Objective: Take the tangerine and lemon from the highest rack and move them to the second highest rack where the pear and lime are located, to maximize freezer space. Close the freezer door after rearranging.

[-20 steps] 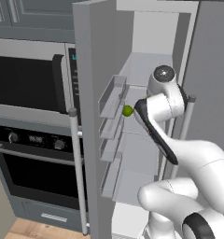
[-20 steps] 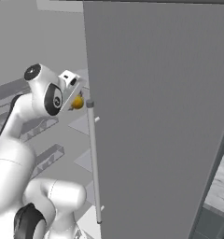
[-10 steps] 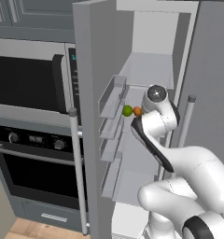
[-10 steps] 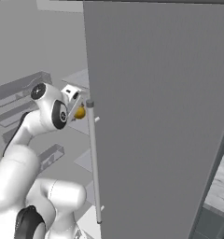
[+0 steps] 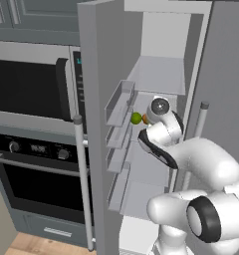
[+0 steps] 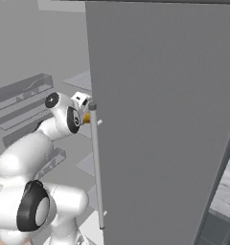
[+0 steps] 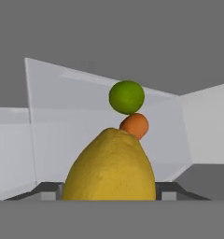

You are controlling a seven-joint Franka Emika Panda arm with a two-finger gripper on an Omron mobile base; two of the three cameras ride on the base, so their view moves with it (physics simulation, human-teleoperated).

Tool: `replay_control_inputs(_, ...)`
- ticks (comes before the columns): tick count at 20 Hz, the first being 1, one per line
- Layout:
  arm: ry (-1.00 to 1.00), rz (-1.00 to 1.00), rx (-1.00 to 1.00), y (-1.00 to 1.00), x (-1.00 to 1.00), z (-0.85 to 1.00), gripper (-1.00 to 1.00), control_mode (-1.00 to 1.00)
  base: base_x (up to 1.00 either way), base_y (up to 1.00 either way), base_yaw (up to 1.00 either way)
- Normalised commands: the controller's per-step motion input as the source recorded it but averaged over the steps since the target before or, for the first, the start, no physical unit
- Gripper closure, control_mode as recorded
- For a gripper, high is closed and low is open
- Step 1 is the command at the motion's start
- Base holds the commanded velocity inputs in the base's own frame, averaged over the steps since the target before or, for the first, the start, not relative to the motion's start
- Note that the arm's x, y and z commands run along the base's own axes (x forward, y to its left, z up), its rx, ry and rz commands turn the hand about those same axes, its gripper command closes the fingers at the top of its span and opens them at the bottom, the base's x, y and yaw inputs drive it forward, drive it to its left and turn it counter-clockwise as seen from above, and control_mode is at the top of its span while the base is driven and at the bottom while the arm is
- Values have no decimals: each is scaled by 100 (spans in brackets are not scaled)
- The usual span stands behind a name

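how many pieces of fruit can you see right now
3: the lemon in the gripper, the tangerine just beyond it, the lime behind that. The pear may be hidden.

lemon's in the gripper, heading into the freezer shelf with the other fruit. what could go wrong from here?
1. In the hand view the lemon fills the foreground with the tangerine and lime directly ahead; pushing deeper could knock them rolling.
2. All are round on a flat shelf; the released lemon might roll toward the open edge.
3. The freezer door stands open beside the arm; pulling back carelessly could catch its bins.
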Motion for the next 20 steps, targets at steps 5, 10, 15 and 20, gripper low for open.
replay_control_inputs(5, 0, 0, 0, 0, 61, -23, 100, -100, 0, 0, 0)
replay_control_inputs(10, 0, 0, 0, 0, 53, -16, 100, -100, 0, 0, 0)
replay_control_inputs(15, 0, -1, 0, -3, 53, -18, 100, -100, 0, 0, 0)
replay_control_inputs(20, -2, 0, 0, -10, 56, -25, 100, -100, 0, 0, 0)
